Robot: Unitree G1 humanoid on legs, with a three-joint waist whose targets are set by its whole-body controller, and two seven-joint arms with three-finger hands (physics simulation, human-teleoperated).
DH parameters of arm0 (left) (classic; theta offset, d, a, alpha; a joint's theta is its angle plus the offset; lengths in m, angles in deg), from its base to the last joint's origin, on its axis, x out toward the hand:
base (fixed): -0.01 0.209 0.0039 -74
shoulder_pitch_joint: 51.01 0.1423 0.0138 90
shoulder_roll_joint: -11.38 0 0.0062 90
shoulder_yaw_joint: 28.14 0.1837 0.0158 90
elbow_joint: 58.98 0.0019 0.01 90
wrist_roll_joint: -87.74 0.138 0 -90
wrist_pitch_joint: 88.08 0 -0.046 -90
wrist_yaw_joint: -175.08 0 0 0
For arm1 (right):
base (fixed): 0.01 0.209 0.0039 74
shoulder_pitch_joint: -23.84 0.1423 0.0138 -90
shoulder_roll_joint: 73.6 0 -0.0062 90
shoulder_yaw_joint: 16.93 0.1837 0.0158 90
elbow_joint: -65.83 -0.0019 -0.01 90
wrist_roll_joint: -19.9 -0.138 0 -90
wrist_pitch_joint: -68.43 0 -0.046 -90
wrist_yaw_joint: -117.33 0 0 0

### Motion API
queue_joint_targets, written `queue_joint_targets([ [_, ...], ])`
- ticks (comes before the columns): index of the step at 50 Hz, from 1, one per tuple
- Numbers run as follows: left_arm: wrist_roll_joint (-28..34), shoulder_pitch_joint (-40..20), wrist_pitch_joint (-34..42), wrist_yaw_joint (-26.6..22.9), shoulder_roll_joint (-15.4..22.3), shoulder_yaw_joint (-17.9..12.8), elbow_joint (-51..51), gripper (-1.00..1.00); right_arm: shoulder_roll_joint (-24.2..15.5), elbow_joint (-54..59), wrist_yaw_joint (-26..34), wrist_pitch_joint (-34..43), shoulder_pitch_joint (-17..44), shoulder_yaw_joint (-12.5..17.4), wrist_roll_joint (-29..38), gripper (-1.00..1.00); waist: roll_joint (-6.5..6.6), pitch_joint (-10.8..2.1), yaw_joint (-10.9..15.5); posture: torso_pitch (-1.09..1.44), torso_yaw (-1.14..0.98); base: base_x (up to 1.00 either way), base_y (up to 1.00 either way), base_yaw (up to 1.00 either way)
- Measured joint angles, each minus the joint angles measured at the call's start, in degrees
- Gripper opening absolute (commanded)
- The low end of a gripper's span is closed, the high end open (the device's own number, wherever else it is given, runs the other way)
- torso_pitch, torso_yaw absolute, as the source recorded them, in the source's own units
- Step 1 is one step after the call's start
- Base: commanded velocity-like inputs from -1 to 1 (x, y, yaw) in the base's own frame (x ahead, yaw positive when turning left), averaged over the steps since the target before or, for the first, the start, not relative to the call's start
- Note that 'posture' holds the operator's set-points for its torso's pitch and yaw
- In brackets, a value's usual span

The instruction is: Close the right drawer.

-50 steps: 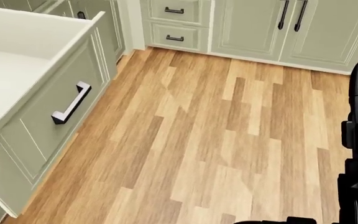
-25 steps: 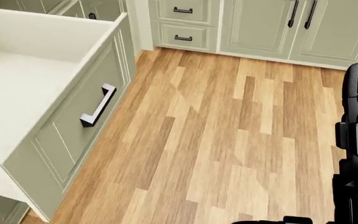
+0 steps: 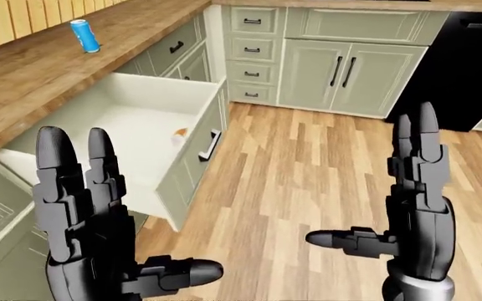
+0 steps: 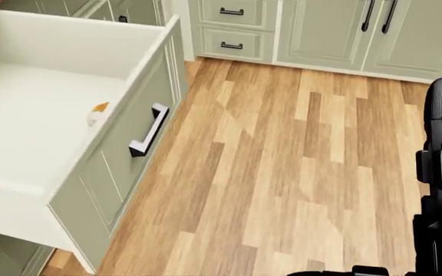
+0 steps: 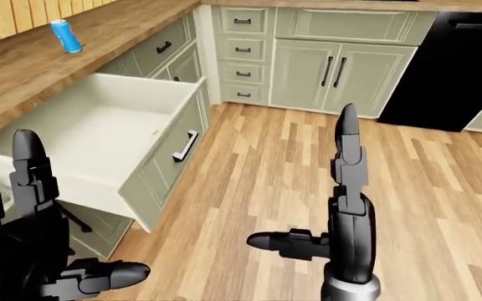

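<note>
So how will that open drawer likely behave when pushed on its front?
The drawer probably slides straight in, being a stiff box. It looks light: only a small item lies inside. That item may shift. The handle suggests a firm front panel.

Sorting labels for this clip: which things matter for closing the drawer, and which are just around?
Job:
open drawer
its handle
left hand
right hand

Just around:
blue can on the countertop
small item inside the drawer

Wooden counter (image 3: pixel 48 69); blue can (image 3: pixel 84 36) atop
</note>
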Motion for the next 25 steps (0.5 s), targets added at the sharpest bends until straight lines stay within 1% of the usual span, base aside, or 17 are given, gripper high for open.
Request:
queue_joint_targets([
  [1, -0.1, 0.0, 0.0, 0.0, 0.0, -0.1, 0.0, 1.0, 0.0, -0.1, 0.1, 0.0, 0.1, -0.1, 0.0, 1.0, 1.44, -0.45, 0.2, 0.0, 0.0, 0.0, 0.21, 0.0],
  [2, -0.2, -0.2, 0.0, 0.2, 0.4, -0.7, 0.5, 1.0, 0.4, 0.3, 0.2, -0.1, 0.2, -0.5, 0.0, 1.0, 0.9, -0.44, 0.8, 0.0, 0.0, 0.0, 0.21, 0.0],
  [3, -0.3, 0.0, 0.2, 0.3, 0.4, -1.1, 1.1, 1.0, 0.5, 0.8, 0.3, 0.0, 0.1, -0.9, 0.1, 1.0, 0.62, -0.22, 1.1, 0.0, 0.0, 0.0, 0.22, 0.0],
  [5, -0.5, 0.4, 0.5, 0.4, 0.3, -1.2, 1.5, 1.0, 0.3, 1.4, 0.6, 0.2, -0.1, -0.9, 0.2, 1.0, 0.12, -0.28, 1.4, 0.0, 0.0, 0.0, 0.22, 0.0],
  [8, -0.6, 0.2, 0.5, 0.4, 0.2, -0.9, 1.1, 1.0, 0.3, 1.1, 0.5, 0.3, 0.0, -0.4, 0.1, 1.0, -1.79, -0.32, 1.1, 0.0, 0.0, 0.0, 0.22, 0.0],
  [13, -0.6, 0.1, -0.3, 0.2, 0.3, -1.0, 1.2, 1.0, 0.3, 0.3, 0.4, -0.5, 0.1, -0.6, 0.1, 1.0, -4.65, -0.04, 0.9, 0.0, 0.0, 0.0, 0.22, 0.0],
  [15, -0.6, 0.1, -0.5, 0.2, 0.3, -1.0, 1.2, 1.0, 0.3, 0.4, 0.4, -0.7, 0.0, -0.5, 0.0, 1.0, -6.5, -0.34, 0.8, 0.0, 0.0, 0.0, 0.22, 0.0],
  [16, -0.5, 0.0, -0.6, 0.1, -0.1, -0.6, 1.6, 1.0, 0.0, 0.8, 0.3, -0.5, 0.0, -0.1, 0.0, 1.0, -5.77, -0.36, 0.2, 0.0, 0.0, 0.0, 0.23, 0.0],
  [17, -0.5, 0.1, -0.6, 0.0, -0.2, -0.3, 2.1, 1.0, 0.0, 1.3, 0.2, -0.3, 0.0, 0.2, 0.0, 1.0, -5.48, -0.17, -0.2, 0.0, 0.0, 0.0, 0.21, 0.0],
  [19, -0.3, 0.2, -0.4, -0.3, 0.0, -0.1, 2.7, 1.0, 0.0, 2.2, 0.0, -0.2, -0.3, 0.5, 0.0, 1.0, -5.72, -0.5, -0.2, 0.0, 0.0, 0.0, 0.21, 0.0],
  [20, -0.3, 0.3, -0.4, -0.3, 0.0, -0.2, 2.8, 1.0, 0.0, 2.4, 0.0, -0.2, -0.3, 0.5, 0.0, 1.0, -5.5, -0.67, -0.2, 0.0, 0.0, 0.0, 0.22, 0.0],
  [22, -0.4, 0.1, -0.7, -0.3, 0.0, -0.4, 2.4, 1.0, 0.0, 2.2, -0.1, -0.4, -0.1, 0.4, 0.0, 1.0, -4.36, -0.48, 0.1, 0.0, 0.0, 0.0, 0.21, 0.0],
  [25, -0.3, 0.1, -1.1, -0.3, -0.1, -0.2, 1.6, 1.0, 0.0, 1.6, -0.1, -0.5, 0.0, 0.3, 0.0, 1.0, -2.0, 0.23, 0.1, 0.0, 0.0, 0.0, 0.22, 0.0],
])
